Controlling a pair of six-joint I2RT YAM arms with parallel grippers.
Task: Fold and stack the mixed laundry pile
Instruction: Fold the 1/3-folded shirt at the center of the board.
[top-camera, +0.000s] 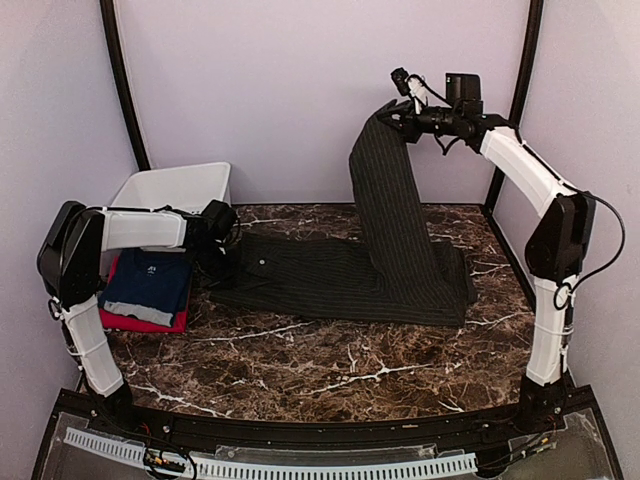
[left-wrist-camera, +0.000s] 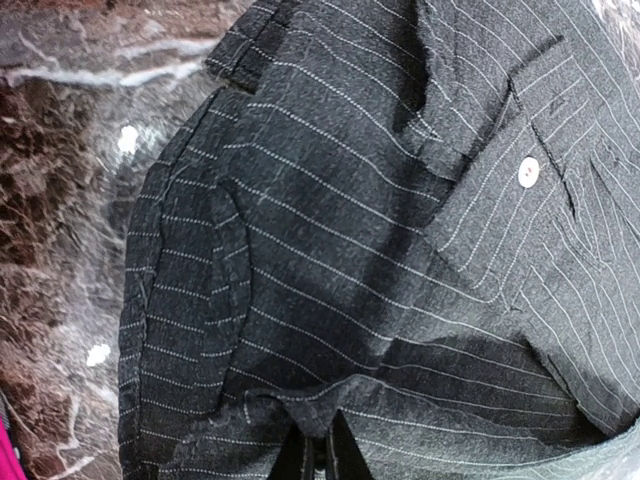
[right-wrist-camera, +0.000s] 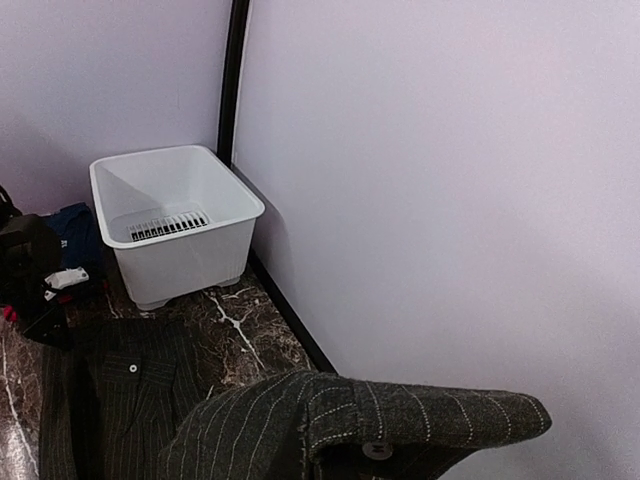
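Near table lies bare; shirt (hung right) blocks rear.

The left arm rises from its base at the lower left of the top view, bends at a dark joint near the left edge, and runs its white forearm level toward the right. The left pincer hangs low at middle left, its black fingers almost together, nipping a fold of the pinstriped shirt. The right arm stands upright at the right edge, bends, and slants up and left. The right pincer sits high, right of centre, clamped on the same shirt's cloth.
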